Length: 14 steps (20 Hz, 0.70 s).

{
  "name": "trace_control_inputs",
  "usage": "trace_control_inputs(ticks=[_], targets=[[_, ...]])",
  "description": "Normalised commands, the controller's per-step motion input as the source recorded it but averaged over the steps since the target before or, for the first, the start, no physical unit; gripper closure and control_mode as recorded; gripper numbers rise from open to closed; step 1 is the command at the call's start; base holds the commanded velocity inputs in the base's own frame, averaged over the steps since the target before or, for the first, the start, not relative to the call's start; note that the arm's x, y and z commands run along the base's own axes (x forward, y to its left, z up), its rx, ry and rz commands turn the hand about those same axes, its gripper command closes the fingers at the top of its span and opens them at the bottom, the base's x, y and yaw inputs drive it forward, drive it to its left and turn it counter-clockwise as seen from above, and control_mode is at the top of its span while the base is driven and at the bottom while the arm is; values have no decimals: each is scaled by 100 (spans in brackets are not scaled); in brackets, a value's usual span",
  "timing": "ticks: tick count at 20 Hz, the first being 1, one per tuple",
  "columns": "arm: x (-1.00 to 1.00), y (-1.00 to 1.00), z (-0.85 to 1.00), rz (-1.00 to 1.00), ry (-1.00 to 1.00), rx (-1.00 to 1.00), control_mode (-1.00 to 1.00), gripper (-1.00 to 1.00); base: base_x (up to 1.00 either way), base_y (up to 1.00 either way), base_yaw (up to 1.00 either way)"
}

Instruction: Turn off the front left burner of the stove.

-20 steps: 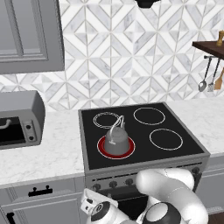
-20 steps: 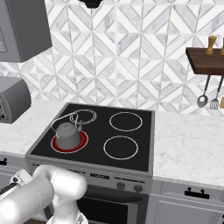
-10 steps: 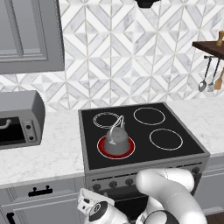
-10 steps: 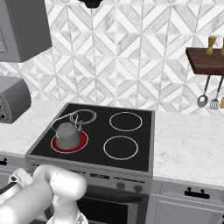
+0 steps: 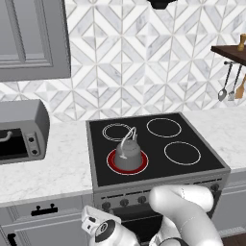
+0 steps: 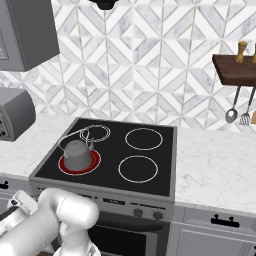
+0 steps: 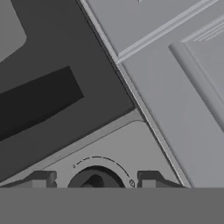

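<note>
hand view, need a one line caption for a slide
Gripper fingertips flank a dark stove knob on the grey control panel, beside a cabinet door.

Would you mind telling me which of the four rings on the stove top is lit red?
The front left burner, the one under the grey kettle. It is filled red, while the other three rings on the stove are just white outlines on black glass.

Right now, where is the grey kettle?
The grey kettle sits on the glowing red front left burner of the stove, just in front of the smaller double white ring, with the toaster oven off to its left.
</note>
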Motion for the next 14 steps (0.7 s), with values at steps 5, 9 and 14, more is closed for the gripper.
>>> trace_control_inputs(ticks=[5, 9, 14], targets=[[11, 0, 0, 0, 0, 0, -100, -100, 0, 0, 0], [0, -5, 0, 0, 0, 0, -100, -100, 0, 0, 0], [3, 3, 2, 1, -1, 0, -100, -100, 0, 0, 0]])
